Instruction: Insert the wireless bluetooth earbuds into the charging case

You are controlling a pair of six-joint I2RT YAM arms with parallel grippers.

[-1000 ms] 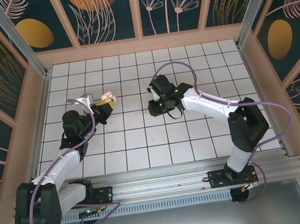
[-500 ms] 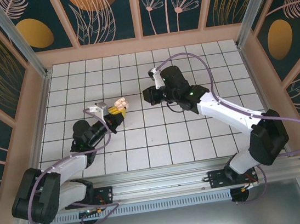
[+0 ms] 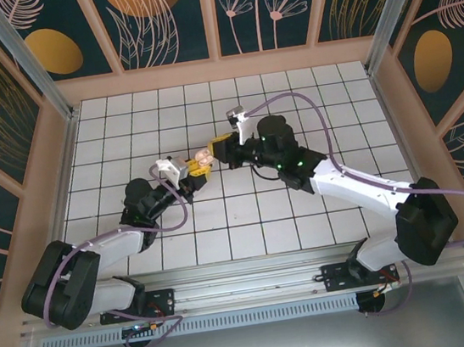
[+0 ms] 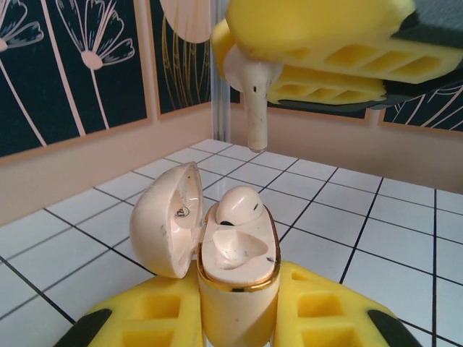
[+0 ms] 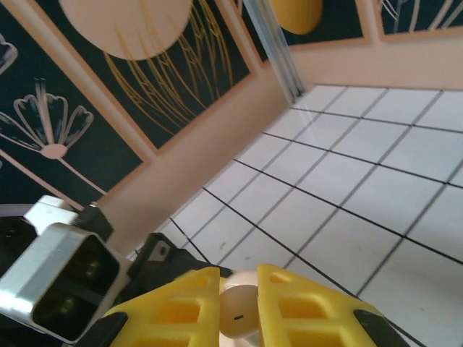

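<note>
Earbud point(image 5: 237, 311), charging case point(image 4: 235, 303) partly hidden between jaws

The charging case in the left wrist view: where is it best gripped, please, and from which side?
Grip the charging case by its lower shell, below the gold rim, from both flanks, as the left gripper does. Its lid hangs open to one side and the wells face up, so the top stays free for the earbud.

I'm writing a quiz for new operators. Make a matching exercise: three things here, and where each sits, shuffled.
1. open round pale pink plastic charging case
2. small white earbud with stem hanging down
3. small white earbud with rounded head up

A. seated in the case
B. in the jaws of the left gripper
C. in the jaws of the right gripper

Pairs: 1-B, 2-C, 3-A
</note>
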